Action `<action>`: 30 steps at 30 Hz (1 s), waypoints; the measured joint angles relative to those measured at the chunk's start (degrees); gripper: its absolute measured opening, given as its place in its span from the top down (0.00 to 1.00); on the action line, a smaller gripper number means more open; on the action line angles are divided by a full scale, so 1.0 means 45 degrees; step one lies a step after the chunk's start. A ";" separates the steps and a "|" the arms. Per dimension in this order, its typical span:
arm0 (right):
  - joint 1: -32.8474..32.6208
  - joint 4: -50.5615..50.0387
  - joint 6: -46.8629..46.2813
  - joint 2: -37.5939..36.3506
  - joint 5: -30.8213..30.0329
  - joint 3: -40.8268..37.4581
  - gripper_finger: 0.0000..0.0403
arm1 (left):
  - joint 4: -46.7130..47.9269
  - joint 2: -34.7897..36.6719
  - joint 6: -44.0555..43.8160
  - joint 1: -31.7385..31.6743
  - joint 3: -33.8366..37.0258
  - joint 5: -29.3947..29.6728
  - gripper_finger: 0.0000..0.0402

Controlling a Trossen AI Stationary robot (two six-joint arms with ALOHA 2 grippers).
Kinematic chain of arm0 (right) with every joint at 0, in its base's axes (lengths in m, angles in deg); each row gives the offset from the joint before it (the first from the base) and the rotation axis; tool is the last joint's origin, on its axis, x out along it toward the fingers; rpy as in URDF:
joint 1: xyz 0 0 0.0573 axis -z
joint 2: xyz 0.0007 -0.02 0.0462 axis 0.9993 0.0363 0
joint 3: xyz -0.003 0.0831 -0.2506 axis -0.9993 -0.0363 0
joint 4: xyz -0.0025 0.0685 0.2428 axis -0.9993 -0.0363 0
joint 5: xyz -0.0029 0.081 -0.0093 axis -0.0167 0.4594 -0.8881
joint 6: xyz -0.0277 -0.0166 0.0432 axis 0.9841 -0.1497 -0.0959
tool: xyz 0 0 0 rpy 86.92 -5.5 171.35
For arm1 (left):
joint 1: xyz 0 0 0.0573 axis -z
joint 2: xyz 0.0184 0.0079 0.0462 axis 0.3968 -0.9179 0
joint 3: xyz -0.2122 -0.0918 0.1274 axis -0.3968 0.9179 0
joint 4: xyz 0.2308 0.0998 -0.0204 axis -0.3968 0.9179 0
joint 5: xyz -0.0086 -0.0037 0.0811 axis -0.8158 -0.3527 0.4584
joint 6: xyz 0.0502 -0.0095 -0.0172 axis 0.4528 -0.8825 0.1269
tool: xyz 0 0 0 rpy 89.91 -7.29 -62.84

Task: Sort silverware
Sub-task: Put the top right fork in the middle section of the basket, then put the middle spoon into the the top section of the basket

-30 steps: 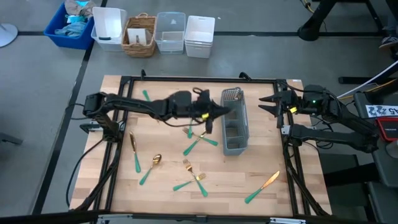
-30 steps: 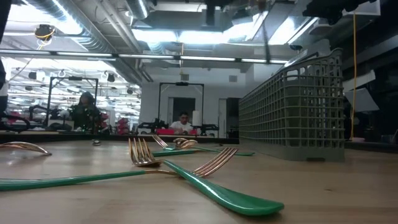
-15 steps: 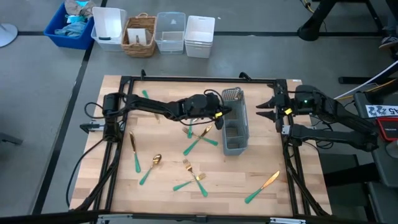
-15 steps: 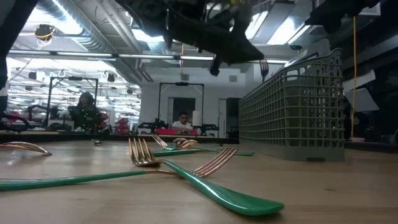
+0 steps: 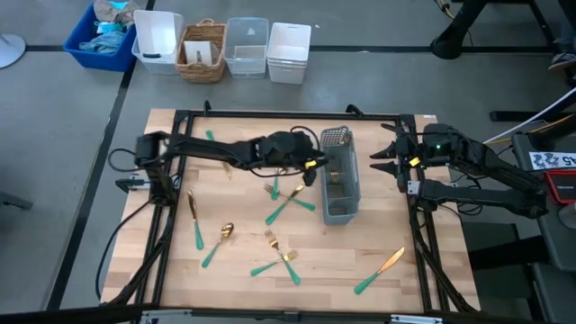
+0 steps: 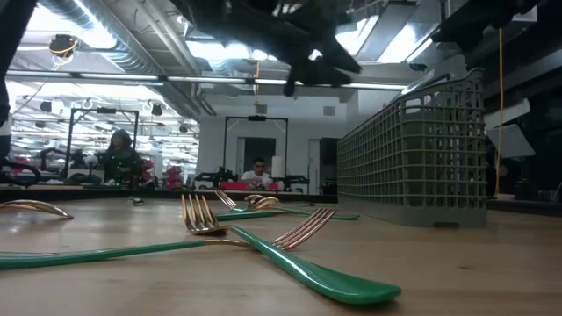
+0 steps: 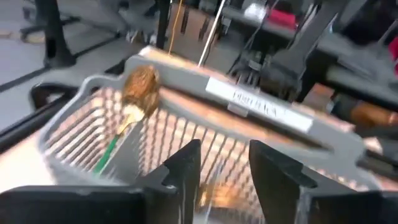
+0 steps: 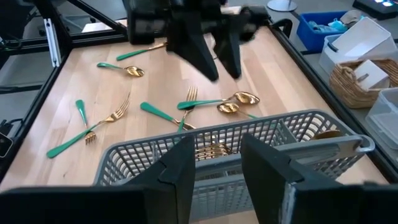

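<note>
High view | left pincer point(image 5: 314, 168) open, empty | right pincer point(image 5: 382, 159) open | several knives point(image 5: 380, 271) | one caddy point(image 5: 338, 209)

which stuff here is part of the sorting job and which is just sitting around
Part of the job:
- silverware with gold heads and green handles, scattered on the table
- grey mesh caddy, some pieces already inside
- left gripper, jaws apart beside the caddy

Just lying about:
- blue bin
- wicker basket
- white and clear tubs on the floor beyond the table
</note>
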 joint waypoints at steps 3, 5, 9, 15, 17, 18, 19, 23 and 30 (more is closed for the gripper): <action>0.0003 -0.0006 0.0002 0.0000 0.0070 0.0000 0.68 | 0.2777 0.1015 -0.0402 -0.0012 0.0000 0.0002 0.67; -0.0005 0.0005 0.0001 0.0015 0.0083 0.0000 0.68 | 0.4257 0.1590 -0.0423 -0.0007 0.0000 0.0004 0.68; 0.0000 -0.0001 0.0005 0.0044 0.0087 0.0000 0.68 | 0.6626 0.2006 -0.0477 0.0373 0.0022 0.0030 0.69; 0.0005 -0.0001 0.0010 0.0083 0.0092 0.0000 0.68 | 0.8694 0.1641 -0.3449 0.0970 0.0566 -0.0026 0.69; 0.0005 0.0006 0.0010 0.0083 0.0092 0.0000 0.68 | 0.9015 0.1559 -0.4495 0.1084 0.0846 -0.0009 0.69; 0.0003 0.0001 0.0015 0.0083 0.0092 0.0000 0.68 | 0.8960 0.1556 -0.4825 0.1126 0.1037 0.0004 0.69; 0.0001 0.0005 0.0012 0.0083 0.0094 0.0000 0.68 | 0.8936 0.1556 -0.5036 0.1180 0.1206 0.0003 0.69; 0.0005 0.0014 0.0015 0.0141 0.0082 0.0001 0.68 | 0.8876 0.1519 -0.5842 0.1245 0.1625 0.0190 0.69; 0.0001 0.0031 0.0015 0.0553 0.0073 0.0005 0.68 | 0.8090 0.0797 -0.6408 0.0676 0.2119 0.1326 0.69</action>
